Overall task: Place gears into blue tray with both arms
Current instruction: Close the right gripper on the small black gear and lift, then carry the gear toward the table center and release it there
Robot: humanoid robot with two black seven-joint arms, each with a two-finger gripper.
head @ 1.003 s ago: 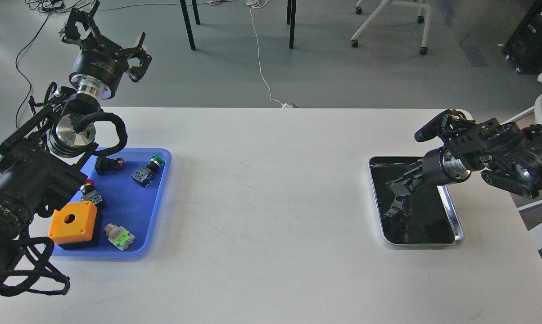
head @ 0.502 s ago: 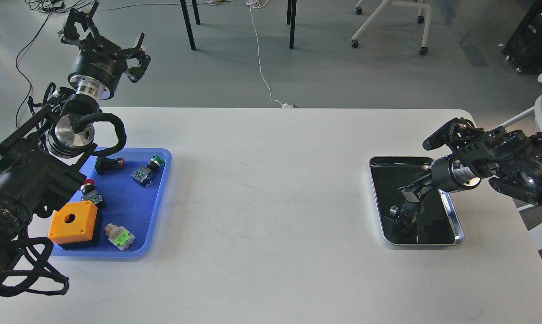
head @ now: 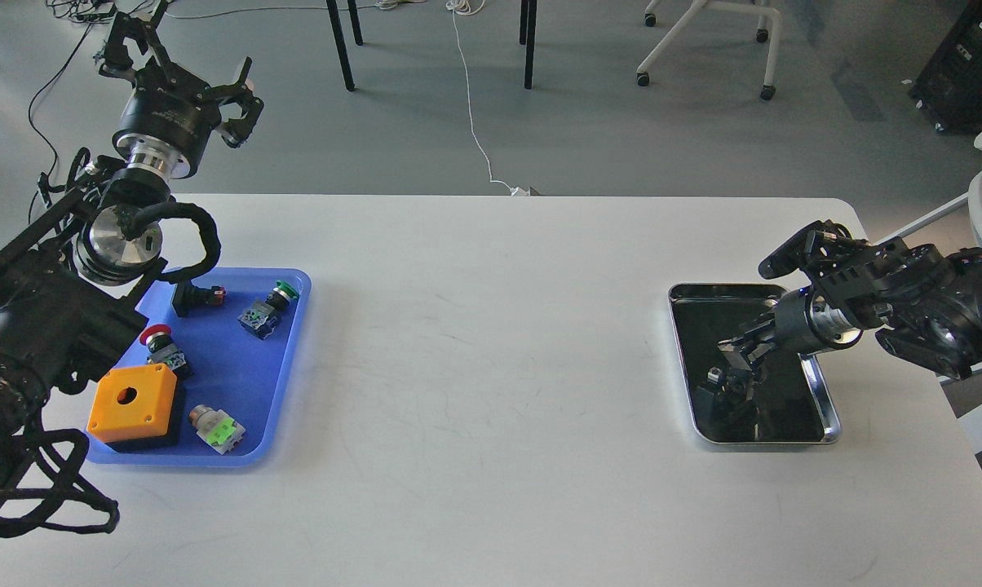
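Note:
The blue tray (head: 283, 371) lies at the table's left side. It holds push-buttons and an orange box. My left gripper (head: 177, 57) is raised beyond the table's far left corner, well above and behind the blue tray. Its fingers are spread open with nothing between them. My right gripper (head: 732, 368) reaches down into the shiny steel tray (head: 829, 408) at the right. Its dark fingers merge with the tray's dark inside and their reflection. I cannot make out the gears there. A small grey glint (head: 713, 376) shows by the fingertips.
In the blue tray are an orange box (head: 132, 398), a red-capped push-button (head: 158, 338), a green-capped one (head: 269, 308), a black switch with a red tip (head: 197, 295) and a grey-green switch (head: 218, 429). Chair and table legs stand on the floor beyond.
My left gripper has drifted slightly up and to the left. My right wrist has pulled back a little to the right, fingers still inside the steel tray.

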